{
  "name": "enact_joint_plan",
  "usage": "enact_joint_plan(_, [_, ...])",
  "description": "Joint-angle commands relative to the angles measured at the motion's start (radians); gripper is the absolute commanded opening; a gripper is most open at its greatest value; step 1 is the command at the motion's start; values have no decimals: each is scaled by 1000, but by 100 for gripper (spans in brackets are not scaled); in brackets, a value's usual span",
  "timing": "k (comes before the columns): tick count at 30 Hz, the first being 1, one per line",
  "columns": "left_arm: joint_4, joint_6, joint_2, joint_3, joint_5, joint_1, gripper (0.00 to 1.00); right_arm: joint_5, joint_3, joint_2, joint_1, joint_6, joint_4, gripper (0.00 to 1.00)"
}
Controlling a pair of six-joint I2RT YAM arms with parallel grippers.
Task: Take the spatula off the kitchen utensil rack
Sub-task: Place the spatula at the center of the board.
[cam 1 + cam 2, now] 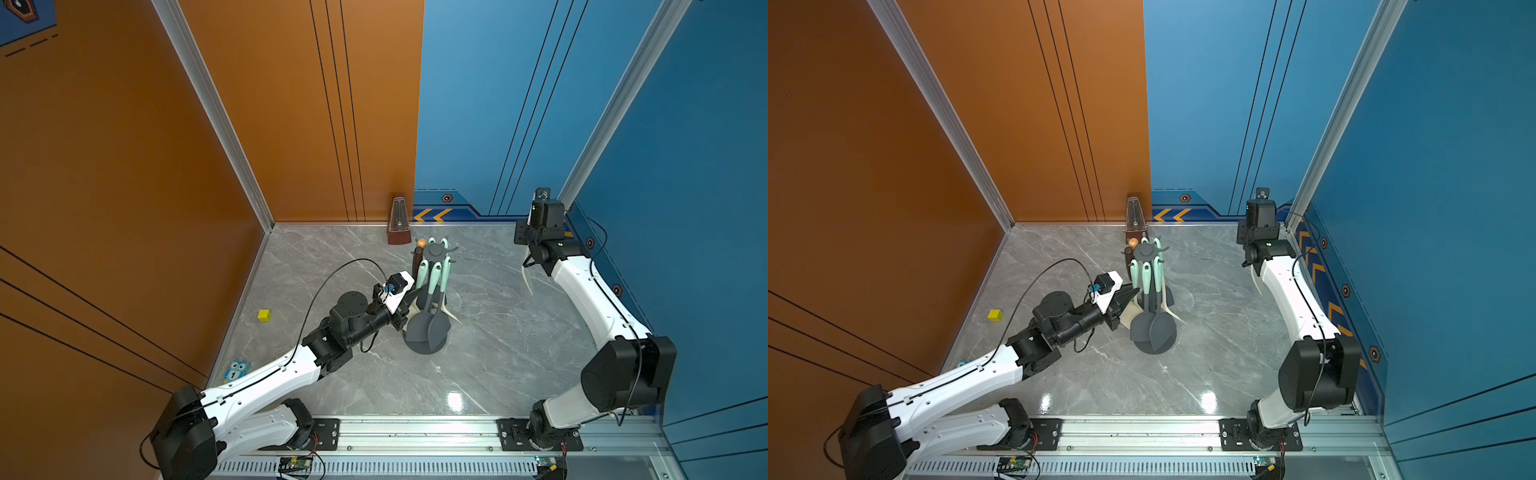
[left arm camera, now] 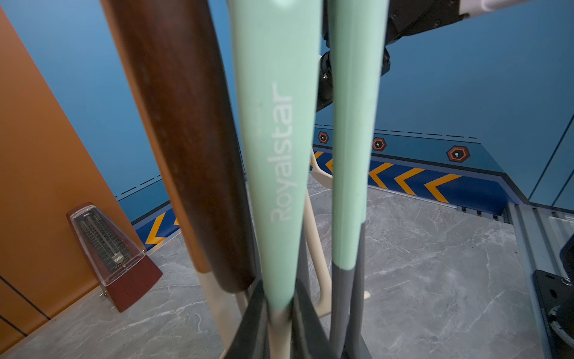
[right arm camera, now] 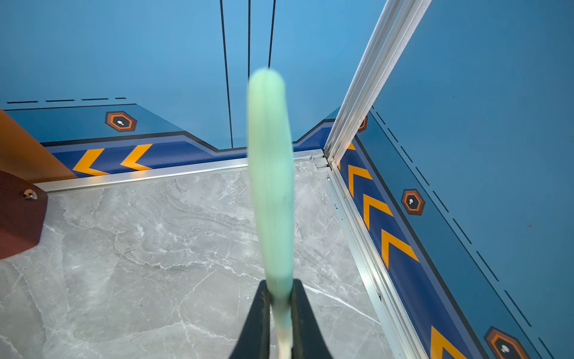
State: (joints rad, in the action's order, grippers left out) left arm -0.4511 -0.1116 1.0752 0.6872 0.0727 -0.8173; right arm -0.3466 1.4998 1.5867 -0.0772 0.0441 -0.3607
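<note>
The kitchen utensil rack [image 1: 435, 250] [image 1: 1145, 251] stands mid-table, dark grey, with several utensils hanging from its crown. My left gripper [image 2: 279, 298] [image 1: 409, 303] is at the rack, shut on the spatula [image 2: 276, 155] where its mint handle meets its cream neck. The spatula still hangs among the other handles, and its cream head [image 1: 1131, 311] shows beside the fingers. Near the far right corner, away from the rack, my right gripper [image 3: 281, 289] is shut on another mint-handled utensil [image 3: 270, 174]. That utensil's cream blade [image 1: 528, 280] hangs below the wrist.
A dark wooden handle [image 2: 183, 140] and a second mint handle [image 2: 354, 140] hang close on either side of the spatula. Grey ladles [image 1: 428, 328] hang over the rack's base. A metronome [image 1: 399, 224] stands at the back wall. A yellow cube [image 1: 264, 315] and an owl card [image 1: 237, 370] lie at the left.
</note>
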Motion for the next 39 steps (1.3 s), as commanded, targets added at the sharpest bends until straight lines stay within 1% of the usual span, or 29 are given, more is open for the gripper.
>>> enact_joint_plan(1, [-7, 4, -12, -19, 15, 10, 17, -82, 119, 68, 10, -37, -102, 0])
enact_joint_plan(5, [-6, 6, -14, -20, 17, 10, 17, -105, 252, 180, 17, -52, -186, 0])
enact_joint_plan(11, [-5, 1, -12, -25, 10, 9, 18, -129, 404, 318, 34, -54, -266, 0])
enact_joint_plan(15, [-5, 0, -2, -26, 10, 6, 18, -123, 526, 422, 52, -37, -333, 0])
enact_joint_plan(23, [-6, 0, 22, -21, 13, 0, 18, -88, 696, 614, 84, 6, -410, 0])
enact_joint_plan(30, [-6, -2, 48, -18, 6, -2, 18, -88, 774, 736, 94, -7, -430, 0])
enact_joint_plan(39, [-7, -10, 75, -12, -8, -2, 18, -72, 893, 886, 127, 10, -487, 0])
